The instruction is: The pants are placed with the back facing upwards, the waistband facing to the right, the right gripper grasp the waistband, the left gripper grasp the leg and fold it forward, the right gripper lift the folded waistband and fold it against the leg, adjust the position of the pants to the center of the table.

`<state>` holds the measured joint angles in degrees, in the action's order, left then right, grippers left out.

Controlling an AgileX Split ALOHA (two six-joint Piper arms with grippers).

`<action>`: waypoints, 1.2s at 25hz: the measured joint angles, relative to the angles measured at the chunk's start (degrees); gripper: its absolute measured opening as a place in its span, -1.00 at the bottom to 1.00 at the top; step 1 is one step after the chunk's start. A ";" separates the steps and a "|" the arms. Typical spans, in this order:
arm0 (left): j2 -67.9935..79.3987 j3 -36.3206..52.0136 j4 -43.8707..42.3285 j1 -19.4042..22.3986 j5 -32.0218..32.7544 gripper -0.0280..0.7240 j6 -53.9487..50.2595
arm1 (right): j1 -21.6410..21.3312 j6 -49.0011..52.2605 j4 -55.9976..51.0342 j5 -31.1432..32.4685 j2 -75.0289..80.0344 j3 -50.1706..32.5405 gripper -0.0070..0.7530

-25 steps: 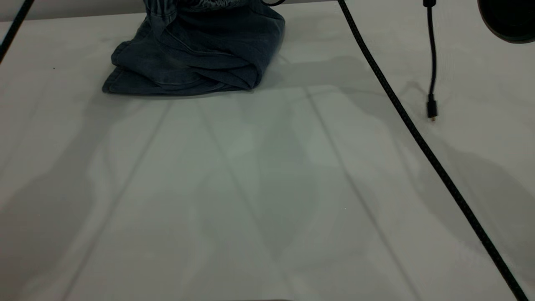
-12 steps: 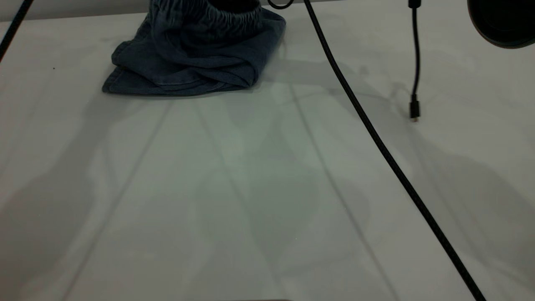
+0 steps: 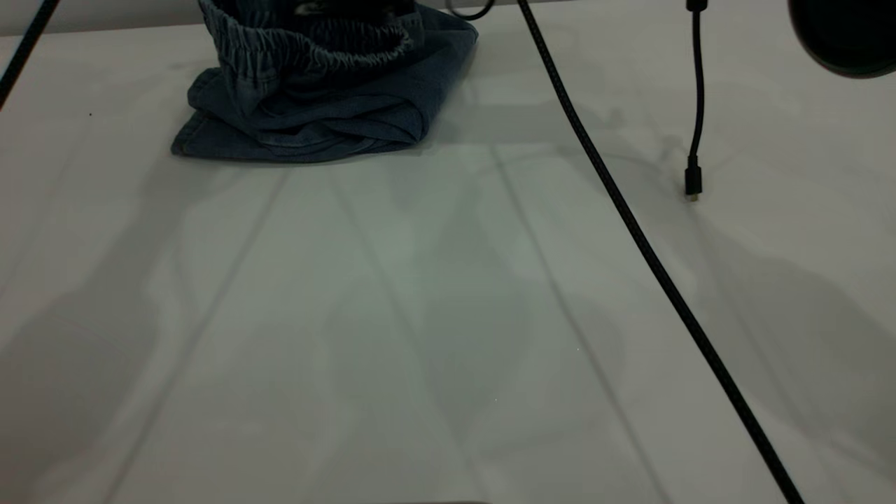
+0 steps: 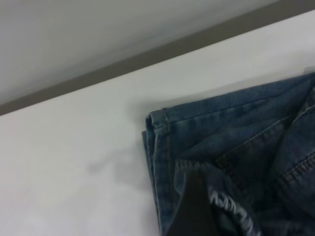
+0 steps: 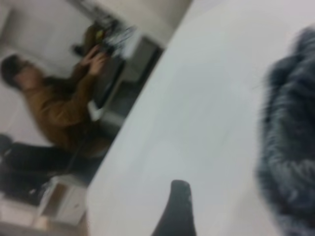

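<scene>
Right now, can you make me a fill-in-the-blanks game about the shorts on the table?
1. The pants are made of blue ____.
2. They lie on a white ____.
3. The waistband is lifted ____ the folded part.
4. A loose black cable ends with a small ____.

Missing words: denim; table; above; plug

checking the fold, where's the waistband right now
In the exterior view the waistband is raised at the top edge, left of centre, arching over the folded pants on the far part of the table.
</scene>
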<state>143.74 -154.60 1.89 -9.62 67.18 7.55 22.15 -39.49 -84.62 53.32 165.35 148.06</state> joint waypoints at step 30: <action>5.19 4.61 16.77 -11.38 0.00 0.55 8.81 | -18.75 26.70 33.71 13.92 -7.51 0.21 0.53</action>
<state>148.92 -150.00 18.66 -21.00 67.18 16.35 3.41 -12.79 -50.91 67.24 157.84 148.27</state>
